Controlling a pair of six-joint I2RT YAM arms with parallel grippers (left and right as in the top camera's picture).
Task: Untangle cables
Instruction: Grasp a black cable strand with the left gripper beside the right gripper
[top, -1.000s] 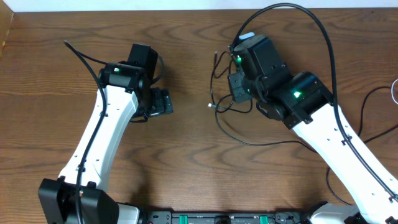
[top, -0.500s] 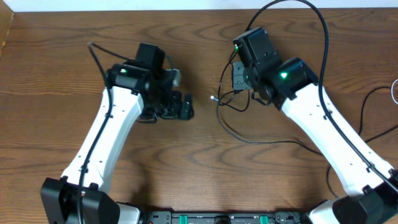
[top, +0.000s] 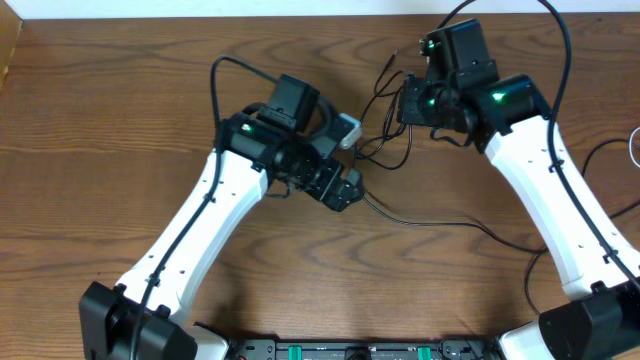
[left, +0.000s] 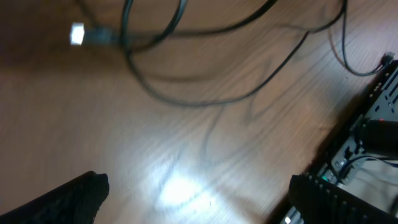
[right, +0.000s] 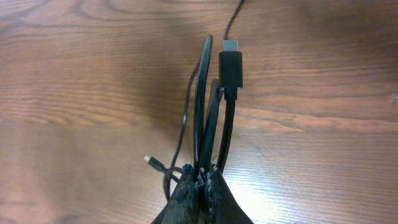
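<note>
The thin black cable (top: 378, 128) lies in loose tangled loops at the table's far middle, with one strand trailing toward the front right. My right gripper (top: 408, 100) is shut on several strands of the black cable (right: 208, 124). A black plug (right: 230, 62) and a small plug end (right: 152, 163) show beyond its fingers (right: 204, 177). My left gripper (top: 342, 186) is open and empty just left of the tangle. Its wrist view is blurred and shows cable loops (left: 180, 93) and a bright-tipped plug (left: 78, 34) ahead of the wide-open fingers (left: 196, 186). A bit of thin white cord (top: 636, 145) shows at the right edge.
A black equipment strip (top: 350, 350) runs along the table's front edge and also shows in the left wrist view (left: 373, 130). Thick black arm cables arch over the right arm (top: 555, 40) and the left arm (top: 225, 75). The table's far edge (top: 200, 17) is close behind.
My left arm has swung right, up to the tangle. My right gripper has moved only a little, with the black cable still in it.
</note>
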